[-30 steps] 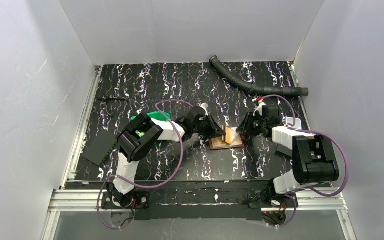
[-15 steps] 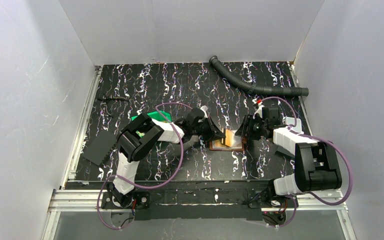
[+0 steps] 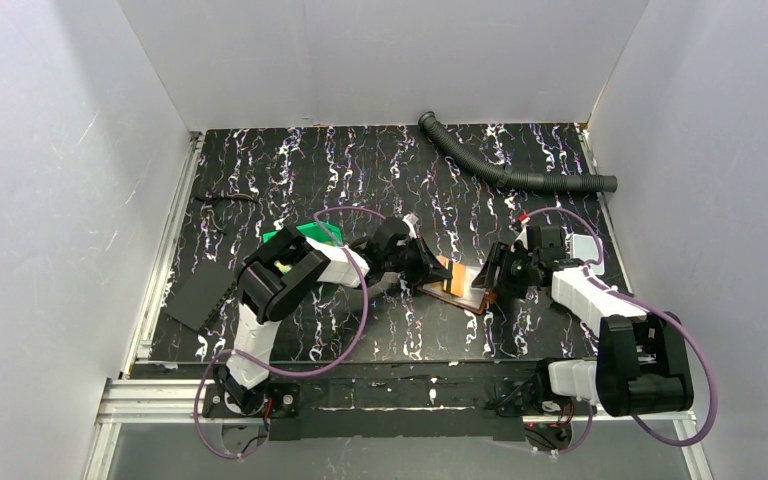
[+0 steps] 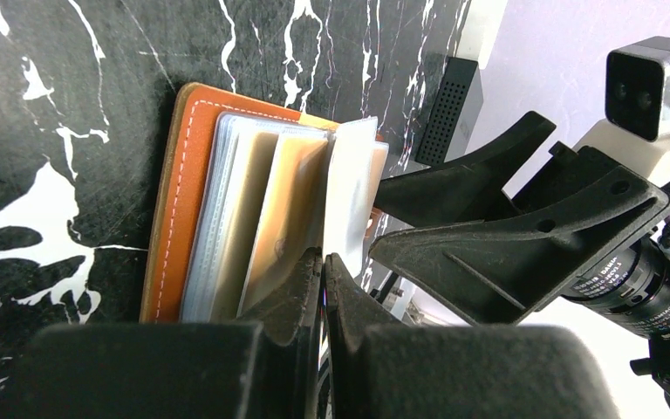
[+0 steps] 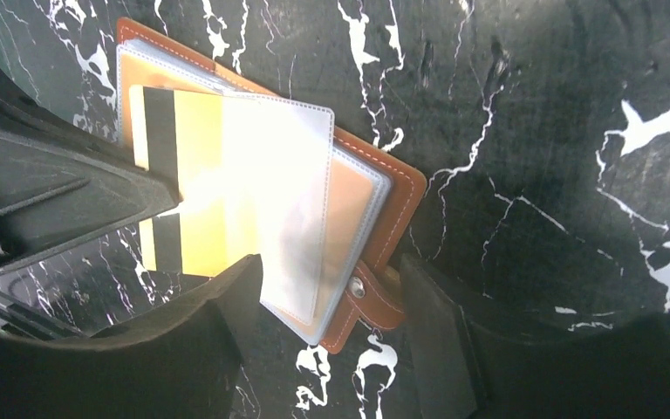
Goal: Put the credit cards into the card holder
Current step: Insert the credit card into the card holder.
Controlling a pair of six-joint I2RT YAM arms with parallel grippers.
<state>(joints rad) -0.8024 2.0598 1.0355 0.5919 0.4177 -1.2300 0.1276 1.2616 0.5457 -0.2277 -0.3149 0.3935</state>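
Black right pincer (image 5: 330,266) agape over wallet (image 5: 404,185)

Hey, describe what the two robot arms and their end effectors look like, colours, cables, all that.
The left arm and right arm mix white links with boxy black joint housings, each trailed by a looping purple cable. The left end effector and right end effector have matte black, wedge-shaped fingers.
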